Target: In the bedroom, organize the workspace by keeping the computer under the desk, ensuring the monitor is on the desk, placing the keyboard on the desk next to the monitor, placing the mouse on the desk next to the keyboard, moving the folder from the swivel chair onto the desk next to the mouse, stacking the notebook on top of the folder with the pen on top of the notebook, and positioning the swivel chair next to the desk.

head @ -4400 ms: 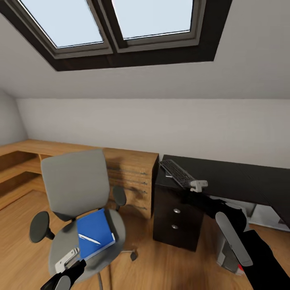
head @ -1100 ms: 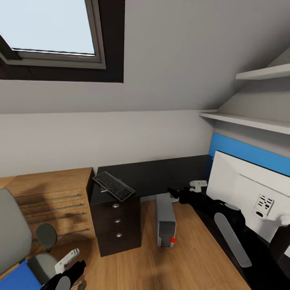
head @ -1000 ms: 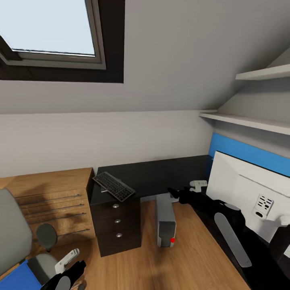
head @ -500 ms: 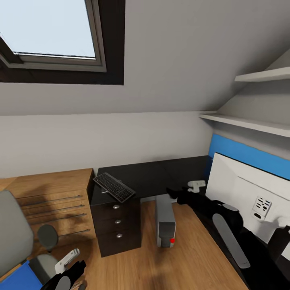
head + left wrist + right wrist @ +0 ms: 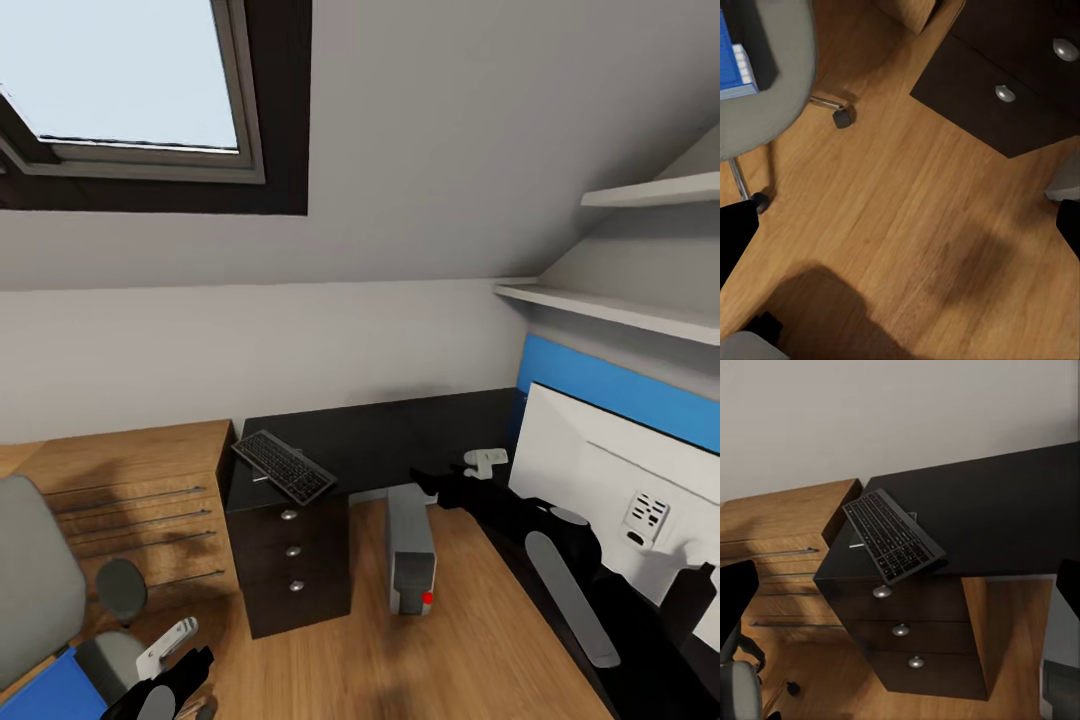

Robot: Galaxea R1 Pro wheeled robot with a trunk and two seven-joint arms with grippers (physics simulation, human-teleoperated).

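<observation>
The dark keyboard (image 5: 283,466) lies askew on the left end of the black desk (image 5: 400,425), overhanging its drawer unit; it is also in the right wrist view as the keyboard (image 5: 892,534). The white-backed monitor (image 5: 610,470) stands on the desk at the right. On the floor under the desk stands the grey computer tower (image 5: 410,550). At the far left is the grey swivel chair (image 5: 40,590) with the blue folder (image 5: 40,692) on its seat (image 5: 772,82). My left gripper (image 5: 172,655) hangs open over the floor beside the chair. My right gripper (image 5: 482,462) is open above the desk, in front of the monitor.
A wooden dresser (image 5: 110,480) adjoins the desk's black drawer unit (image 5: 290,560). White shelves (image 5: 620,300) and a blue panel (image 5: 620,385) sit on the right wall under the sloped ceiling. Wood floor (image 5: 915,225) spreads between chair and drawers.
The view has swung right since the earliest frame, from the chair to the desk corner and monitor. Over the last second it shifts only slightly. Nothing was grasped.
</observation>
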